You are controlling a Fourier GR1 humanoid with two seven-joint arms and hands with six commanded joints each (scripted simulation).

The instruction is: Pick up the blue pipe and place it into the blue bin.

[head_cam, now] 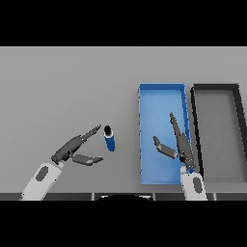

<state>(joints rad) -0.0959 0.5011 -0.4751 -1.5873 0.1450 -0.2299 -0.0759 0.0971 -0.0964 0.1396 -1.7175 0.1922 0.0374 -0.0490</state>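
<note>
The blue pipe point(110, 139) stands on end on the grey table, its dark ring-shaped end facing up, left of the blue bin point(161, 99). My left hand point(75, 147) is on the table just left of the pipe, fingers straight and pointing toward it, thumb spread below; a thin strip of table shows between the fingertips and the pipe, so the hand does not touch it. My right hand point(179, 143) is open over the blue bin, fingers straight and thumb spread to the left, holding nothing.
A dark grey bin point(216, 88) stands right beside the blue bin on its right. Bare grey table point(58, 87) stretches to the left and behind the pipe.
</note>
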